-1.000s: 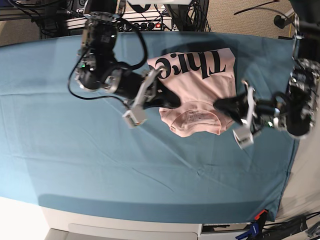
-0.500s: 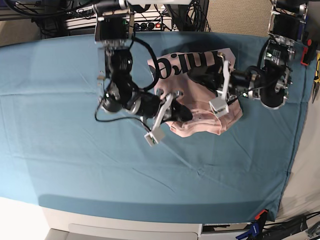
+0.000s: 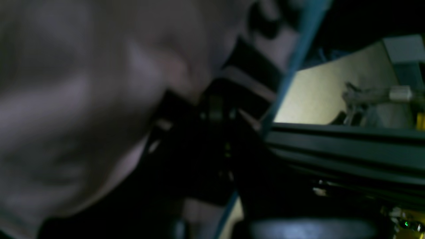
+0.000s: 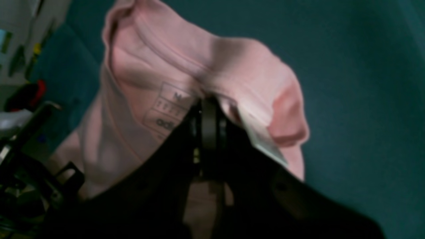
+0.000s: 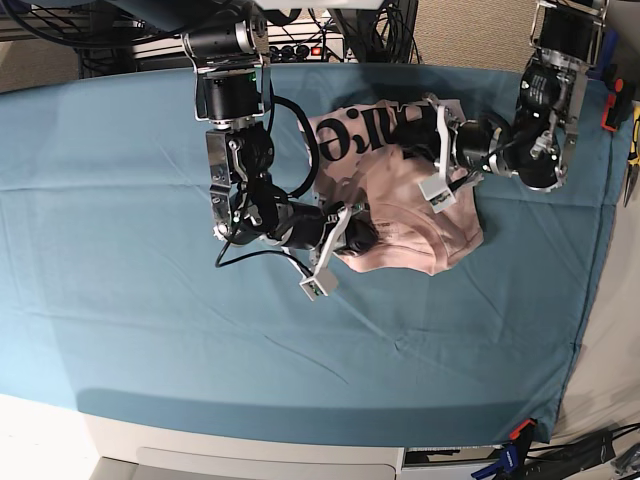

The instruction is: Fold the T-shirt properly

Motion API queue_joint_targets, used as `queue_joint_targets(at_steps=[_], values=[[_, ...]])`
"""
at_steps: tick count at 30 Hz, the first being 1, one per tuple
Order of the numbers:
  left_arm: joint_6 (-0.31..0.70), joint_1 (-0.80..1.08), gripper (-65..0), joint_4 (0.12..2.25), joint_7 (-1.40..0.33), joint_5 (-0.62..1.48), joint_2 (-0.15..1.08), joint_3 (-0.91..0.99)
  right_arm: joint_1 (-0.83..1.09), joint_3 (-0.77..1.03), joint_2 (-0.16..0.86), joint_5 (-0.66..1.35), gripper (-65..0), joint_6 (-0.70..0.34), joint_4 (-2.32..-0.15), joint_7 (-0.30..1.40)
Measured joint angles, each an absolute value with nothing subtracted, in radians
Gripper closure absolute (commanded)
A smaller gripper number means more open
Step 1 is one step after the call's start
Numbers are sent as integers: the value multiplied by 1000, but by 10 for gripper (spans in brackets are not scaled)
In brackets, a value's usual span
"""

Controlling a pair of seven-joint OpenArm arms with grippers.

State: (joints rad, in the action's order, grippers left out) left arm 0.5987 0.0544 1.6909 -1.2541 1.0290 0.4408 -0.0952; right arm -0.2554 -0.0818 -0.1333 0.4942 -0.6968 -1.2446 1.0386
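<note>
A teal tablecloth (image 5: 150, 300) covers our worktop, with cables and gear along the far edge. Our right gripper (image 4: 207, 109) has its jaws shut and empty above the pink fabric just beside the printed neck label. Our left gripper (image 5: 415, 150) is shut and empty above the far part of the T-shirt (image 5: 420, 225), near the black lettering. The T-shirt lies bunched at the middle far side of the worktop, partly doubled over. We judge the risk is uneven pulling: if one arm leads, the fold skews or the fabric slips free and wrinkles.
</note>
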Motion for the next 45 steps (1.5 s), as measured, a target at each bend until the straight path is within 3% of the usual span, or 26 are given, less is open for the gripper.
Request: queue_joint_targets(at_steps=[9,15,18,26,33,38,45], values=[[575,57,0,1706,-1245,1002,441,-95,-267,-82,-133,494,0,-697,-1249,1053],[595,58,0,1837,-1250,983,443,-73,-286,-82,-131,571,0,-694,-1449,1194],[595,60,0,1878,-1232,984,466,-12,-293,-82,-131,575,0,-697,-1550,1271],[530,134,0,1899,-1221,946,593,310,-205,-82,-54,573,0,-649,-1565,1310],[487,296,0,1900,-1221,947,604,587,-18,-82,92,520,0,-610,-1741,1311],[467,433,0,1899,-1220,954,604,657,189,-48,161,529,0,-611,-1863,1311],[467,624,0,1900,-1215,983,547,656,472,207,224,530,0,-583,-2026,1305]])
